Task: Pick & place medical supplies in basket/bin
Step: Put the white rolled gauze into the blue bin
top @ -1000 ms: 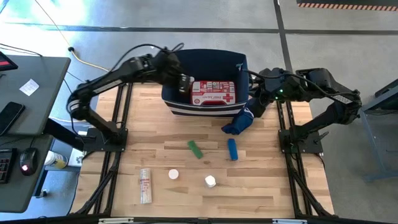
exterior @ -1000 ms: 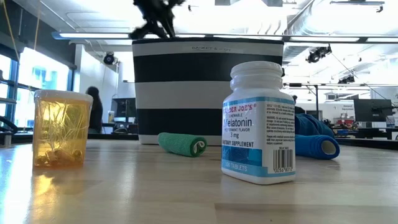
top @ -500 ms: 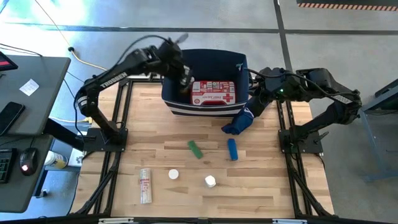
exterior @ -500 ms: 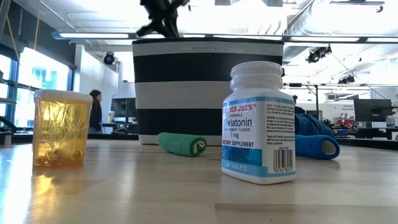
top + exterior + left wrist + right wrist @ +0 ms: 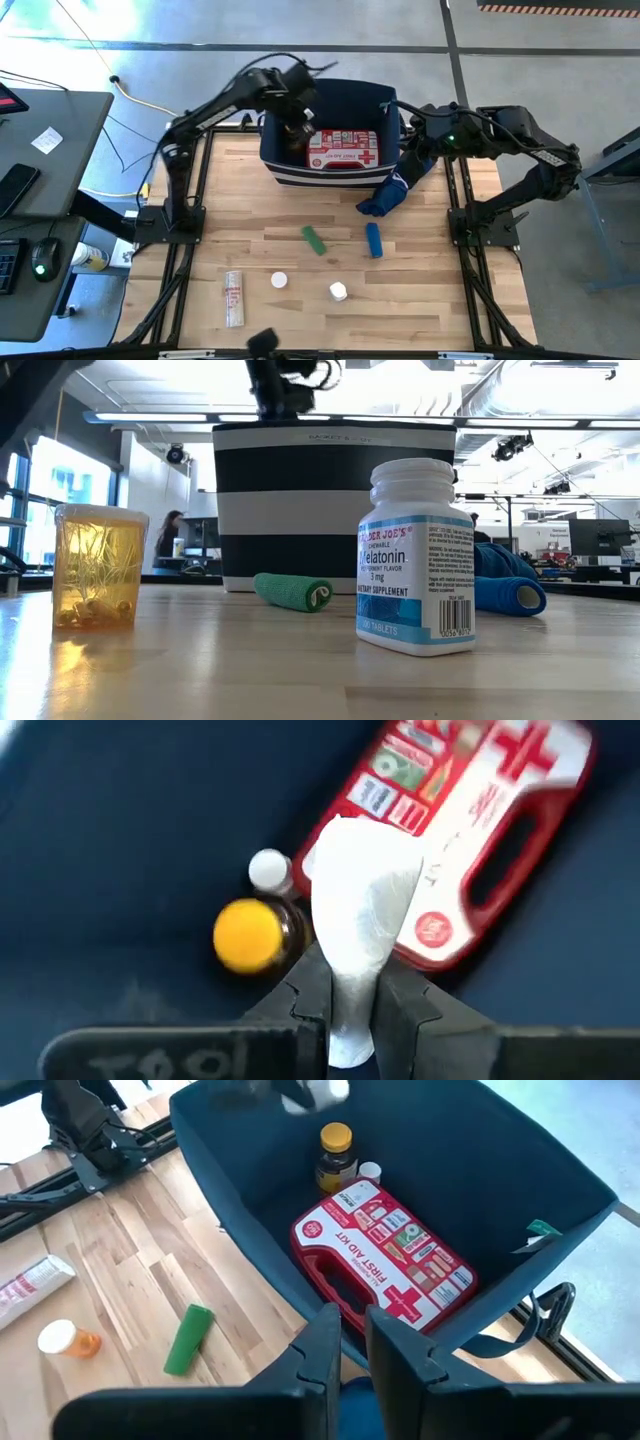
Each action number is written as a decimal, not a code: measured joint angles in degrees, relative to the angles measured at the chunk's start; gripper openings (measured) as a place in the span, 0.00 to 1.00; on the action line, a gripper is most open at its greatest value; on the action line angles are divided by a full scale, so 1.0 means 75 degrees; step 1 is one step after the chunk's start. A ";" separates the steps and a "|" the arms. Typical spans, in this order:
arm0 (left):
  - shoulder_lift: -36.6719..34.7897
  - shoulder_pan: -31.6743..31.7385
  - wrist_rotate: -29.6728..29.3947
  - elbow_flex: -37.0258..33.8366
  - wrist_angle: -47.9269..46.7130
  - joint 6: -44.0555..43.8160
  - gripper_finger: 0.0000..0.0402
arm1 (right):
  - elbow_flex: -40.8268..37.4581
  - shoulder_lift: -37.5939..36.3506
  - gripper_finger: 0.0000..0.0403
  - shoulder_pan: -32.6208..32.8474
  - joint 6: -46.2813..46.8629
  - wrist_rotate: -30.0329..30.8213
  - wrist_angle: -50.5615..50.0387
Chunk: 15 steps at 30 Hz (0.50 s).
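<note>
A white folded packet [image 5: 358,910] is pinched in the left gripper [image 5: 345,995] directly above the open navy bin [image 5: 385,105], which stands at the far edge of the wooden surface [image 5: 430,240]. The left wrist view shows that grip best; the high view shows the left gripper [image 5: 298,125] over the bin's left inner wall with its load barely visible. Inside the bin lie the red-and-white first aid pouch [image 5: 385,1260], an amber yellow-capped bottle [image 5: 334,1155] and a small white bottle [image 5: 368,1172] just beside it, the two bottles being plain in the wrist views and barely readable from above. The right gripper [image 5: 352,1342] sits at the bin's right front corner with its fingers narrowly apart, beside a royal-blue fabric bundle [image 5: 385,197]. On the open surface toward the near edge lie a green roll [image 5: 314,240], a blue roll [image 5: 373,240], a flat pale tube [image 5: 233,298], an orange vial [image 5: 279,281] and a white melatonin bottle [image 5: 338,292], all well apart. The low view alone shows the melatonin label; the bin's striped front shows in the high view too. The middle of the surface lies open between bin and near-edge items.
</note>
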 joint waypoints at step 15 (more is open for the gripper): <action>0.1535 -0.0330 -0.0478 0.0026 -0.0729 0.3263 0.19 | 0.0000 0.0000 0.10 0.0000 0.0009 -0.0028 0.0000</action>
